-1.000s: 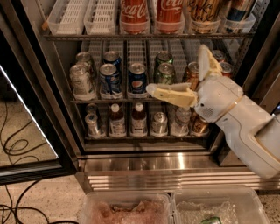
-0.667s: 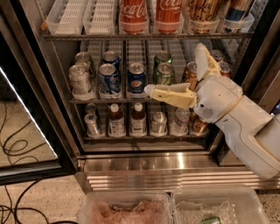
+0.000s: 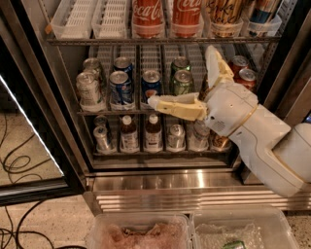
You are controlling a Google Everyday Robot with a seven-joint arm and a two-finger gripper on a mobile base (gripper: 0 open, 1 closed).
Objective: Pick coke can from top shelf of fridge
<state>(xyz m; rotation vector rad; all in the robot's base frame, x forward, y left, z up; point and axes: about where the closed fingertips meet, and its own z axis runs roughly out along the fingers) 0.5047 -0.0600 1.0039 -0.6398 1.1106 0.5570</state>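
Two red coke cans (image 3: 147,14) (image 3: 186,14) stand side by side in the lanes of the top shelf (image 3: 97,41) of the fridge (image 3: 34,73), cut off by the top edge. My gripper (image 3: 180,75) is open and empty, below the top shelf, in front of the middle shelf's cans. One cream finger (image 3: 175,106) points left and the other (image 3: 215,63) points up. The white arm comes in from the lower right.
Gold-patterned cans (image 3: 224,12) and a blue can (image 3: 262,12) stand right of the coke cans; empty white lanes (image 3: 92,17) lie left. The middle shelf holds silver, blue and green cans (image 3: 121,87); the bottom shelf bottles (image 3: 153,131). Plastic bins (image 3: 146,233) sit below.
My gripper has shifted a little to the left and slightly up, still open. The cans have not moved.
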